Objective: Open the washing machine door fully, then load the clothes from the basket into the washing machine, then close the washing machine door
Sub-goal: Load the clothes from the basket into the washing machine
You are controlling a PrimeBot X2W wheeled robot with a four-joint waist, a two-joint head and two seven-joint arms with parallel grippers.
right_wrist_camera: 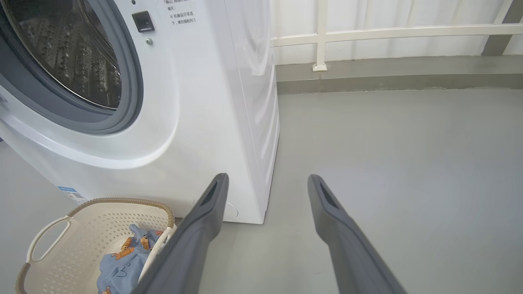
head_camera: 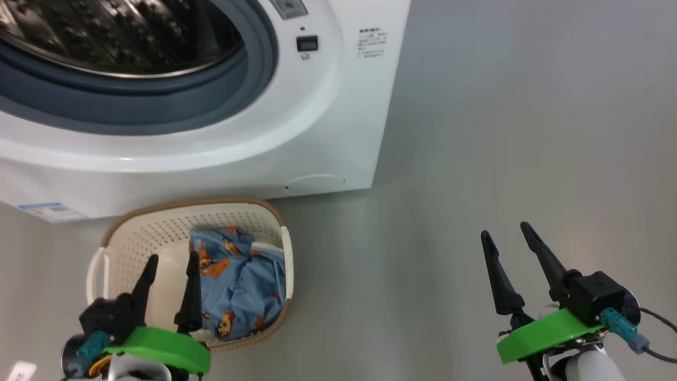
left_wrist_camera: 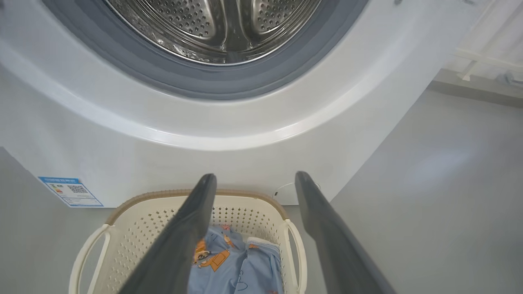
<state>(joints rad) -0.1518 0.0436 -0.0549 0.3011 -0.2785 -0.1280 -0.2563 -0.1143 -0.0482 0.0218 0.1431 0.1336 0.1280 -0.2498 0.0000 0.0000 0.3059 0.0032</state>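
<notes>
We count one washing machine [head_camera: 328, 121] at the far left, one basket [head_camera: 158, 233] on the floor [head_camera: 476, 132] before it, one heap of clothes [head_camera: 248, 286] inside, and two end effectors: the left end effector [head_camera: 173, 255] and the right end effector [head_camera: 503, 228], two fingers [head_camera: 500, 280] each.

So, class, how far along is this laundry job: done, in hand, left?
Done: the drum is uncovered, so opening looks finished. In hand: the open left gripper hangs over the basket. Left: the clothes lie in it, ungripped; loading and closing remain.
</notes>
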